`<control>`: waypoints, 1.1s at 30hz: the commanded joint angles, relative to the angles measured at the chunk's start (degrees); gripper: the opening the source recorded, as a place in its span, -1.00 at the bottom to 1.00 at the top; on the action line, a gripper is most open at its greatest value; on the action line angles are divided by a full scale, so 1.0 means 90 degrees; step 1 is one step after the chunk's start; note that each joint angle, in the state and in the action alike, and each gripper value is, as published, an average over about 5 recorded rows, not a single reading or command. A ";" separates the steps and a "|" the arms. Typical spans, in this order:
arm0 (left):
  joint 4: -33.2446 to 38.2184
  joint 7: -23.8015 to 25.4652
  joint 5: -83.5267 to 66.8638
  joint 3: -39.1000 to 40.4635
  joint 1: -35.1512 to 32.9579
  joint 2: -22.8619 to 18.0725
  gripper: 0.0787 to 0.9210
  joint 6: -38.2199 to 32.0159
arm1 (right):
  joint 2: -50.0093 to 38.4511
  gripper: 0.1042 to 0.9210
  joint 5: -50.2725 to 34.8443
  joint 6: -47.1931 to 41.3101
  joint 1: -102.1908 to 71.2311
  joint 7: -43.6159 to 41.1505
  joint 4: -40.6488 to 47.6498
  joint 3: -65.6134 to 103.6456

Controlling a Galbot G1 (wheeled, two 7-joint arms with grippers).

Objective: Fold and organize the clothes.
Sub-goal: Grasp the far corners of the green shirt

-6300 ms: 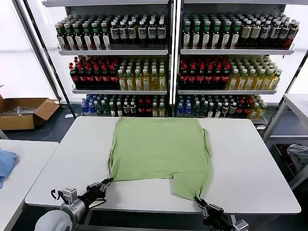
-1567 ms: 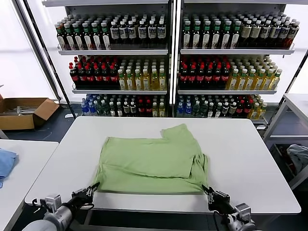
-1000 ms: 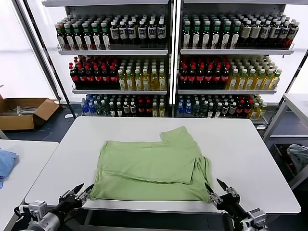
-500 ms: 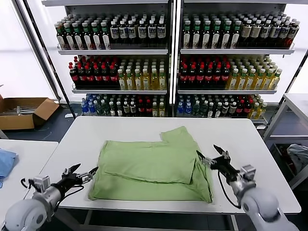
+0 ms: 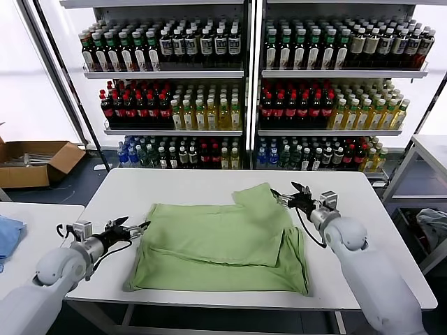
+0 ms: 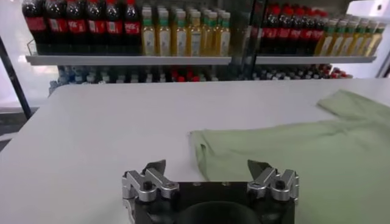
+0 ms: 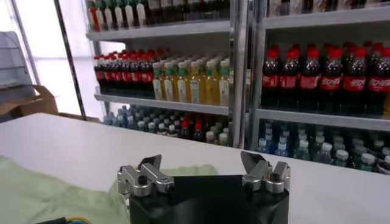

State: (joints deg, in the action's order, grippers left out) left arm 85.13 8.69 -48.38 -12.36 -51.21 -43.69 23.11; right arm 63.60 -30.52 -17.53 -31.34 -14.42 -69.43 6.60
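The clothes are one light green shirt, lying folded on the white table with one flap reaching toward the far right. My left gripper is open at the shirt's left edge, low over the table, with nothing between its fingers. In the left wrist view the left gripper faces the shirt's far left corner. My right gripper is open just beyond the shirt's far right flap. The right wrist view shows the right gripper empty, with green shirt cloth below it.
Shelves of bottles stand behind the table. A cardboard box sits on the floor at the left. A blue cloth lies on a second table at the left, and a grey-blue cloth lies at the right under a side table.
Both grippers have opened and let go of the shirt's front edge. The left moved up to the shirt's left side, the right swung to its far right corner. The shirt lies still.
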 commanded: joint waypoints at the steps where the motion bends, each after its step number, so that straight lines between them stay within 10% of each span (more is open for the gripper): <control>1: -0.2026 0.0125 -0.0068 0.1645 0.2235 -0.0416 0.77 -0.0142 | 0.0565 0.76 0.0270 0.0031 0.1245 -0.0148 0.1801 -0.0665; 20: -0.2413 0.0201 0.0255 0.1959 0.2468 -0.1011 0.77 -0.0152 | 0.0964 0.74 0.0486 -0.0024 0.1195 -0.0141 0.2257 -0.0839; 33: -0.2221 0.0307 0.0372 0.1875 0.2119 -0.0978 0.22 -0.0063 | 0.1103 -0.10 0.0454 -0.0024 0.1266 -0.0213 0.2496 -0.0882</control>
State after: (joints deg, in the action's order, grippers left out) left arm 65.19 11.03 -45.46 3.79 -31.42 -52.42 21.79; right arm 72.85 -26.60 -17.70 -20.57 -16.22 -48.65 -0.90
